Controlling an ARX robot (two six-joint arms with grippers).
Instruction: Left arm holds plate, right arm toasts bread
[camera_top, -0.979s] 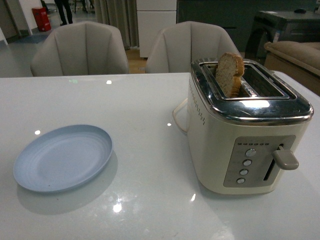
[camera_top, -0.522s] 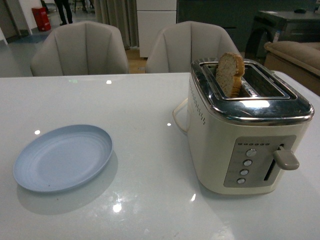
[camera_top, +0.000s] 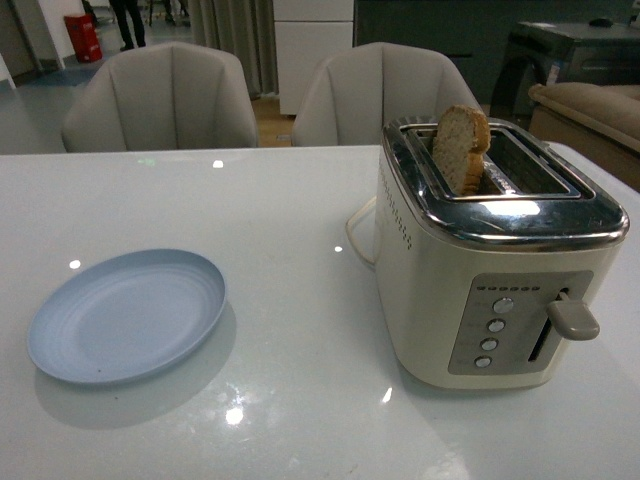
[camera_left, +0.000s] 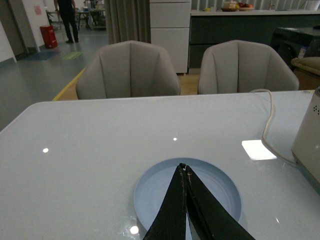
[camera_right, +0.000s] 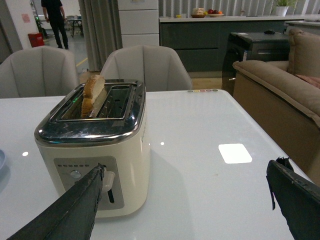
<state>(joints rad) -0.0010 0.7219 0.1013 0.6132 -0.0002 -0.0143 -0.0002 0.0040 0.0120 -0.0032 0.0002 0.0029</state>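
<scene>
— One slice of tan wholemeal bread (camera_top: 461, 148) with a brown crust stands on end in the near slot of our cream and chrome toaster (camera_top: 497, 260), right of centre in the front view, its rounded end up and well clear of the slot.

— Which arm do we reckon is nearer?

— Our right arm (camera_right: 185, 202): in its wrist view the toaster sits at left-centre, lever side facing us, and the dark jaws are spread wide apart, holding nothing.

— And the round pale blue matte plate (camera_top: 128, 315)?

— Flat on the white glossy table (camera_top: 290, 220), lower left of the front view, well apart from the toaster. Our left arm (camera_left: 184, 172) has its flat black jaws pressed together high up, short of the plate, gripping nothing. We judge there is open table all round the rim.
</scene>
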